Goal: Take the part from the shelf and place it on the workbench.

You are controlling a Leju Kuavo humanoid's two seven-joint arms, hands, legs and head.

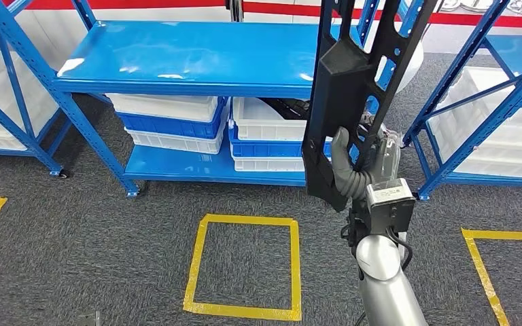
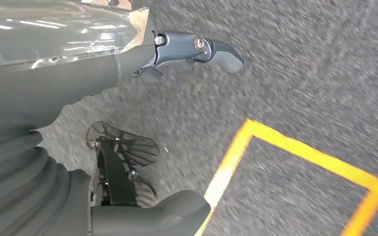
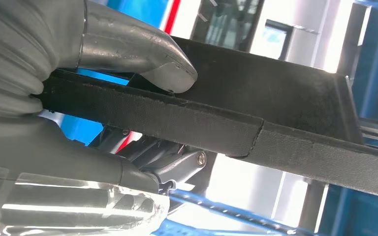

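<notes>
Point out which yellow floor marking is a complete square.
The yellow tape square in the middle, before the centre shelf: all four sides show. The markings at the far left and right are cut off by the frame.

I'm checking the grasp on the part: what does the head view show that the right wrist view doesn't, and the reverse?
Head view alone: the long black part held upright in front of the blue shelf with its white and blue bins, and yellow floor tape. Right wrist view alone: the thumb pressed flat on the part's edge. Both: the right hand gripping the part.
</notes>
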